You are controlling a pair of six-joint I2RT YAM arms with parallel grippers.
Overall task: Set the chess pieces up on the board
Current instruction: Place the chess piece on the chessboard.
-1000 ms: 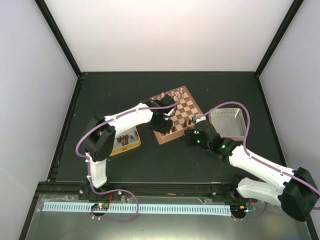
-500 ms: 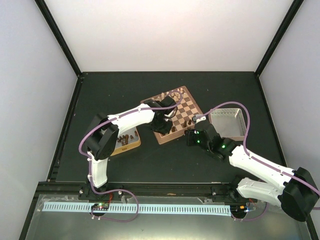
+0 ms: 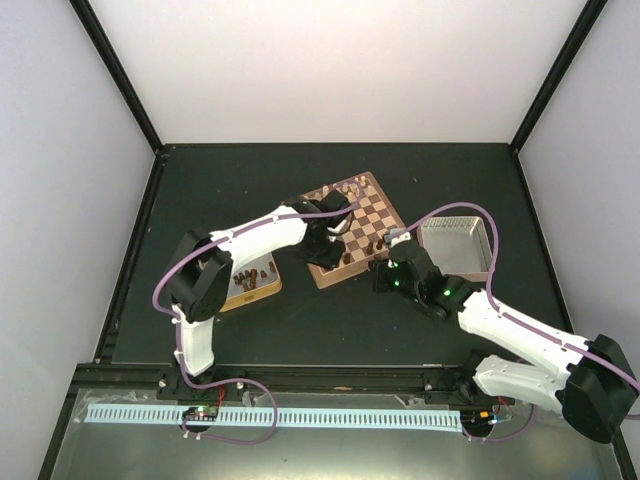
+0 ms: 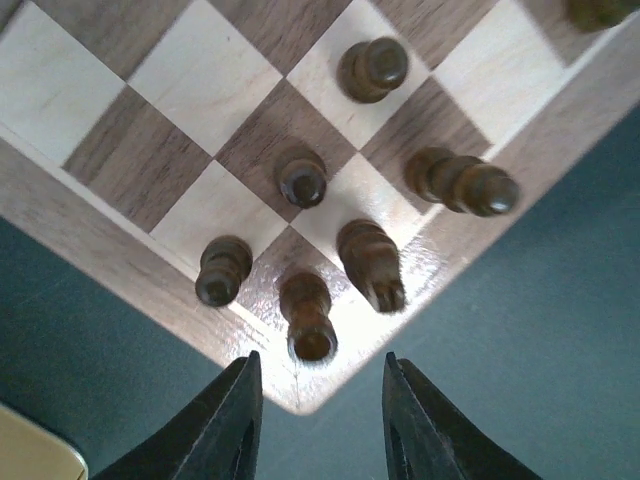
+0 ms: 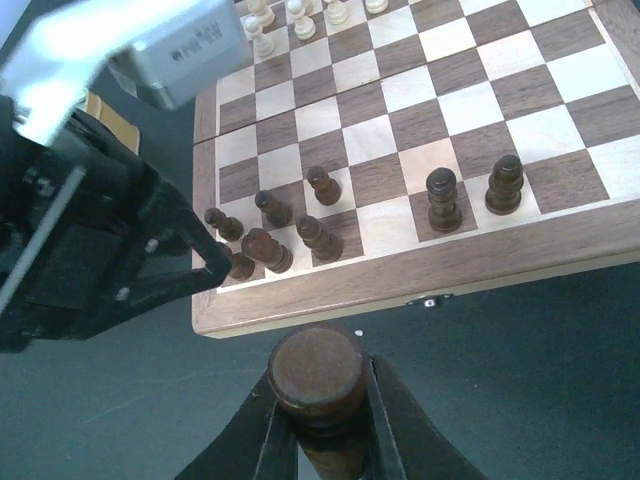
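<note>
Pinching a chess piece point(image 5: 318, 372): right claw point(image 5: 322, 405) | left claw point(image 4: 320, 378) spread | label point(image 5: 197, 40) seemingly printed, unreadable

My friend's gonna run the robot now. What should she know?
Left fingers: open, empty, over a corner of the board.
Right fingers: shut on a dark piece, just off the board.
Done: several dark pieces stand on the board's near rows.
To do: place the held piece; more dark pieces wait in the tin.
</note>
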